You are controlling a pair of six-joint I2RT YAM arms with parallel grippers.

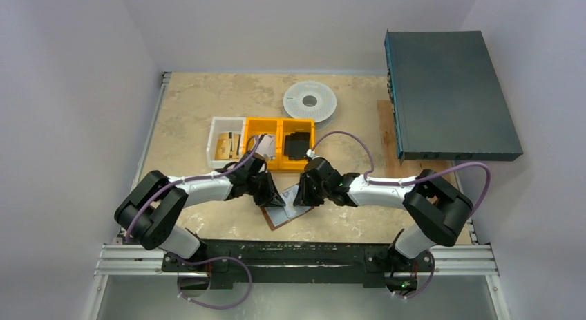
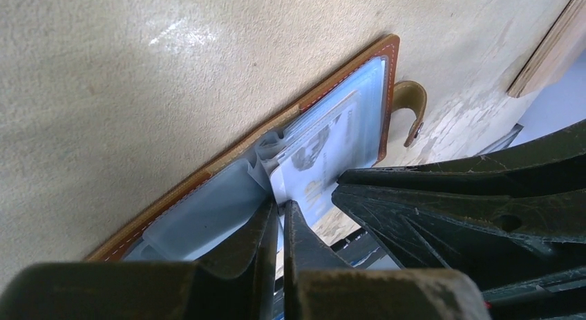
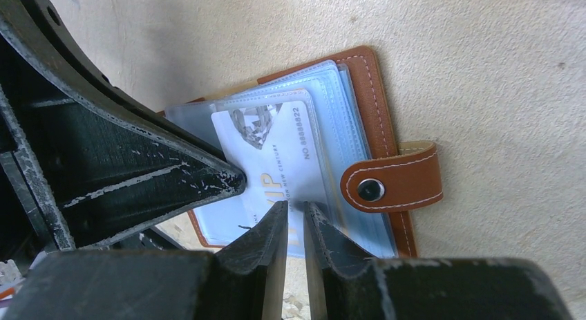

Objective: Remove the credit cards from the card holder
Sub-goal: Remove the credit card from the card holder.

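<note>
Tan bench (image 1: 200, 99), with the card holder (image 1: 283, 213) lying open on it near the front edge, right between the two arms, blue plastic sleeves facing up. Left end effector (image 2: 280, 208) is down to a thin slit, tips at the sleeves by the fold. Right end effector (image 3: 294, 208) is a little wider, tips at the bottom edge of a white credit card (image 3: 276, 154) showing in the top sleeve. Can't tell if either one actually has a grip.
</note>
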